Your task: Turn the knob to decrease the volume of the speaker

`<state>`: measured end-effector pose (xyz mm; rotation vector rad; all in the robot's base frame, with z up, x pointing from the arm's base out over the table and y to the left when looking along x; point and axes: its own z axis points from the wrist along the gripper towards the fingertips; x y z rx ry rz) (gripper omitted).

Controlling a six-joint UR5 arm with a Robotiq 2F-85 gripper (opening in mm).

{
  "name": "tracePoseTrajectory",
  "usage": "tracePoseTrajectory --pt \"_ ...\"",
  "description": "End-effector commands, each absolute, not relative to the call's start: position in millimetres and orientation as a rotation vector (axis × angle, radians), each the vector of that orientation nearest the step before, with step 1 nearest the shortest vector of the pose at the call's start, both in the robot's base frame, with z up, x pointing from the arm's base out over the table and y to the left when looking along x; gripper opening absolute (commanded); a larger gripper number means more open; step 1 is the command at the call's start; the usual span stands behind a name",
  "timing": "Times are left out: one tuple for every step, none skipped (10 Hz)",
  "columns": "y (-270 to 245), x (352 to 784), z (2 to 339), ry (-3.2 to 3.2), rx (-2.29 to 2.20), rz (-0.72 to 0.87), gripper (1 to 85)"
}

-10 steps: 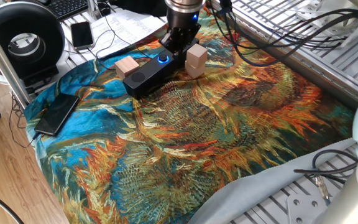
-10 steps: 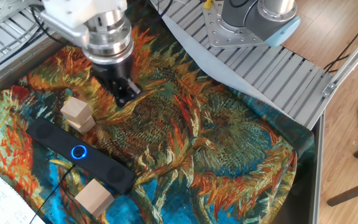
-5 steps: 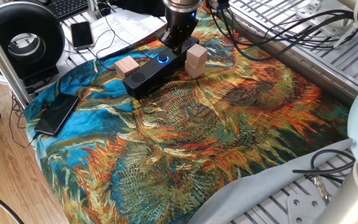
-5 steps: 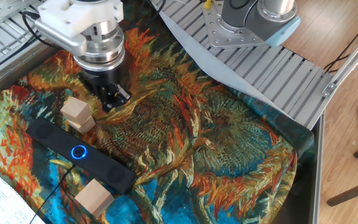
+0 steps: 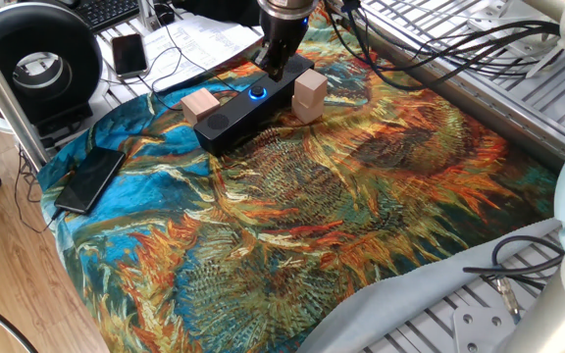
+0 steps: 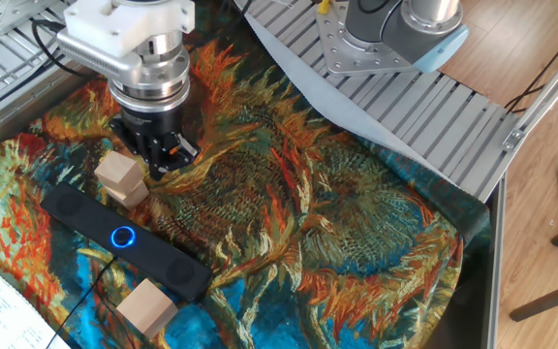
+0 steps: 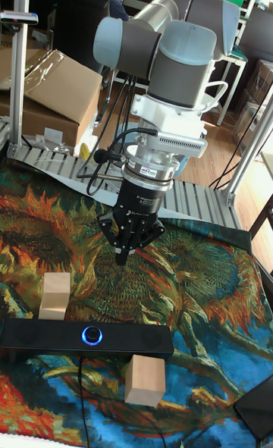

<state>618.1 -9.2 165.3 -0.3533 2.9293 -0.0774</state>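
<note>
The speaker (image 5: 233, 111) is a long black bar lying on the sunflower cloth, also seen in the other fixed view (image 6: 134, 247) and the tall view (image 7: 45, 339). Its knob (image 5: 257, 93) glows blue on the top face (image 6: 122, 237) (image 7: 92, 334). My gripper (image 7: 121, 257) hangs fingers-down above the cloth just behind the speaker, a short way from the knob and not touching it. Its fingers come together at the tip and hold nothing. The same gripper (image 6: 163, 161) stands beside two stacked wooden blocks, and from the first fixed view the gripper (image 5: 275, 67) sits right behind the knob.
Three wooden blocks flank the speaker: a stack of two next to the gripper, the other block (image 6: 146, 308) on the speaker's far side. A flat black phone (image 5: 88, 179) lies on the cloth's left edge. A large round black device (image 5: 37, 61) stands beyond it. Cables run behind the speaker.
The gripper has travelled across the cloth toward the speaker, ending closer to the stacked wooden blocks and the knob. The speaker and blocks have not moved.
</note>
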Motion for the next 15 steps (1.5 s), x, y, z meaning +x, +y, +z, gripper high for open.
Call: tracePoseTrajectory --pt "-13 619 168 2.921 -0.426 -0.094 2.0" --pt "-15 619 168 2.922 -0.437 -0.106 2.0" --pt "-16 619 168 2.921 -0.448 -0.114 2.0" --pt "-14 620 168 2.914 -0.451 -0.102 2.0" --pt "-10 621 168 2.908 -0.446 -0.080 2.0" --pt "3 625 169 2.888 -0.446 -0.013 2.0" --pt "6 637 172 2.836 -0.455 -0.007 2.0" --pt "-13 623 169 2.905 -0.429 -0.095 2.0" --pt "-8 608 166 2.979 -0.278 -0.045 2.0" --pt "0 602 165 3.008 -0.158 0.012 2.0" --pt "5 601 165 3.016 -0.069 0.046 2.0" --pt "17 588 165 3.066 0.007 0.124 2.0" --pt "18 576 164 3.114 0.036 0.131 2.0" --pt "15 586 164 3.074 0.013 0.113 2.0" --pt "29 593 166 3.041 0.035 0.197 1.7"
